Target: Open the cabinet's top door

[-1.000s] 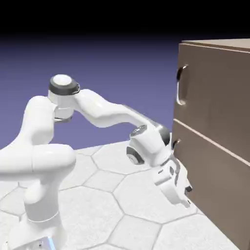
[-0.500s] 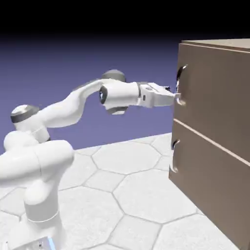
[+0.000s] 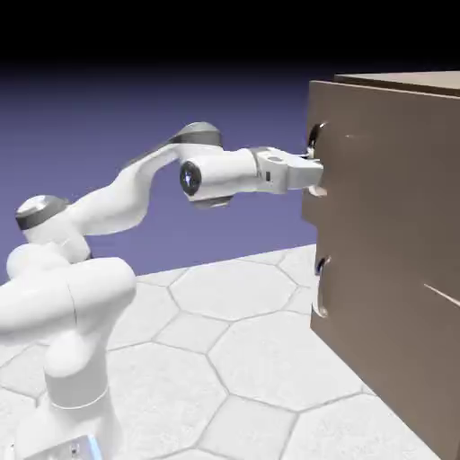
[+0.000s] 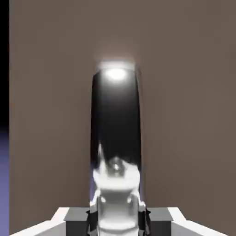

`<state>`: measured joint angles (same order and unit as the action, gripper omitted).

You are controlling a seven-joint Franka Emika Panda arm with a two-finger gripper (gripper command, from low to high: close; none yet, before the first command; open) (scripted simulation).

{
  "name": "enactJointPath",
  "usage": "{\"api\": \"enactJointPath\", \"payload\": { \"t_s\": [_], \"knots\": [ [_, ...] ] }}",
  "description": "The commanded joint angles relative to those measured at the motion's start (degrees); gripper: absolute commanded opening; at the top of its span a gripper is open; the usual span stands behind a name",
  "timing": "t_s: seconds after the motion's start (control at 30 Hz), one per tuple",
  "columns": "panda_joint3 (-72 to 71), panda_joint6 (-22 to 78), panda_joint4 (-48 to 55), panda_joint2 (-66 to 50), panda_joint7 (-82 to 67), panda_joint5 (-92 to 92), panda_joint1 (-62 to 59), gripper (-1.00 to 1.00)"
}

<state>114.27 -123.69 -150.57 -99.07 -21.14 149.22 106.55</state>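
The taupe-brown cabinet [image 3: 395,350] stands at the exterior view's right. Its top door [image 3: 377,180] sits slightly swung out, its handle edge further left than the lower panel [image 3: 386,305] beneath it. My gripper [image 3: 316,178] reaches level from the left and is shut on the top door's slim vertical handle [image 3: 314,137]. In the hand view the dark shiny handle [image 4: 115,120] rises from between my gripper [image 4: 117,216] and fills the middle, with the door panel [image 4: 184,115] behind it. A grey fingertip [image 4: 76,215] shows at the bottom.
The lower panel carries its own small handle [image 3: 321,267], below my hand. The floor [image 3: 225,359] has a white hexagon pattern. My arm's elbow [image 3: 202,171] stretches out level from the base at lower left.
One second ago my hand hung low by the lower panel. It rose to the top handle, and since half a second ago the door's handle edge and my hand have shifted left, away from the cabinet.
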Motion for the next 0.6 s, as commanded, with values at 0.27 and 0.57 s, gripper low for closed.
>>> {"api": "enactJointPath", "payload": {
  "t_s": [0.27, 0.57],
  "knots": [
    [10.9, 22.0, -16.4, 1.1, -8.2, -5.4, 5.2, -1.0],
    [25.9, 44.4, -23.8, 5.4, -15.7, -17.5, -1.2, -1.0]
  ]
}}
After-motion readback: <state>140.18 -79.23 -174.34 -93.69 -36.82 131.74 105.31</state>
